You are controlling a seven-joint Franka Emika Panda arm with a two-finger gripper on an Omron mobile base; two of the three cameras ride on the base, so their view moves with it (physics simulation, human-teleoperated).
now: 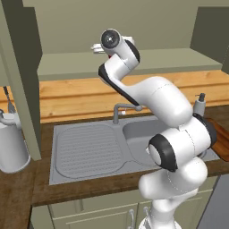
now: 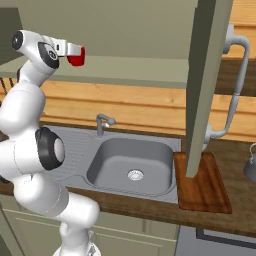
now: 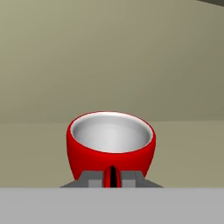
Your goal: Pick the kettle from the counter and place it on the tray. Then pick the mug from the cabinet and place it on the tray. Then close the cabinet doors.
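The mug point(image 3: 110, 144) is held tilted just above the pale green shelf point(image 2: 135, 67) inside the open cabinet point(image 2: 110, 22), bright red with a pale inside (its handle pinched between the gripper's tips). The gripper point(image 3: 112, 177) is closed narrow on that handle. Below runs the dark wooden counter point(image 1: 27, 188), with one steel sink point(image 2: 131, 162) and one tap point(image 2: 102, 122). One tray point(image 2: 205, 187) lies bare just right of the sink; one kettle point(image 2: 250, 162) stands on the counter beyond it, grey.
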